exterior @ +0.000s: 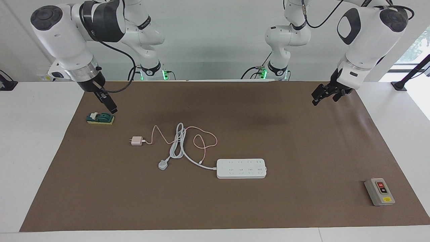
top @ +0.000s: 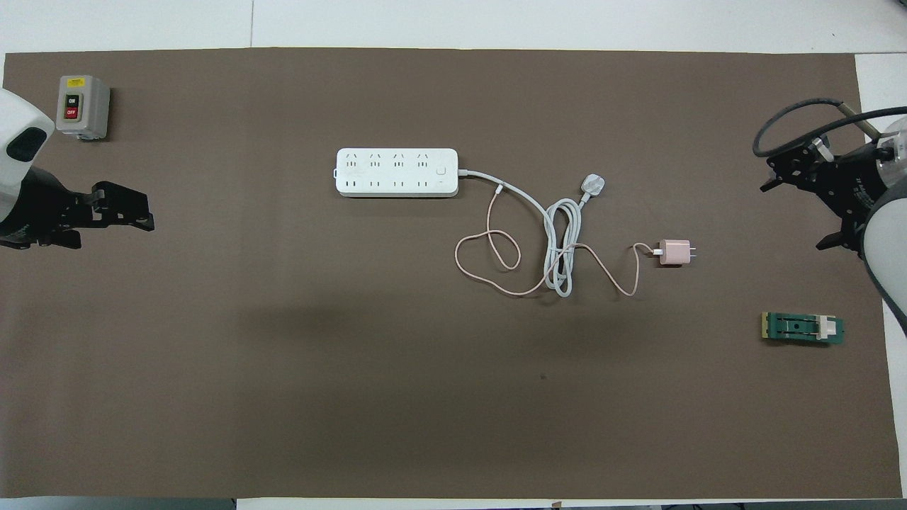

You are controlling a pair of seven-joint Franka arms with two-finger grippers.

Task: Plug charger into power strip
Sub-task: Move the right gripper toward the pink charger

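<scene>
You have the charger (exterior: 136, 140) lying loose on the brown mat (exterior: 302, 141), prongs pointing toward the right arm's end of the bench, so it must be turned before it can enter a socket. Its thin pink cable (exterior: 205, 141) loops across the coiled white cord (exterior: 178, 143) toward the power strip (exterior: 241, 168), which lies flat, sockets up, a little farther from the robots. The right tool (exterior: 109, 105) hangs over the mat's edge near the green switch block (exterior: 100, 118), empty; its jaws read as wide. The left tool (exterior: 324, 94) waits over its own end of the mat, also wide and empty. Nothing is grasped yet.
</scene>
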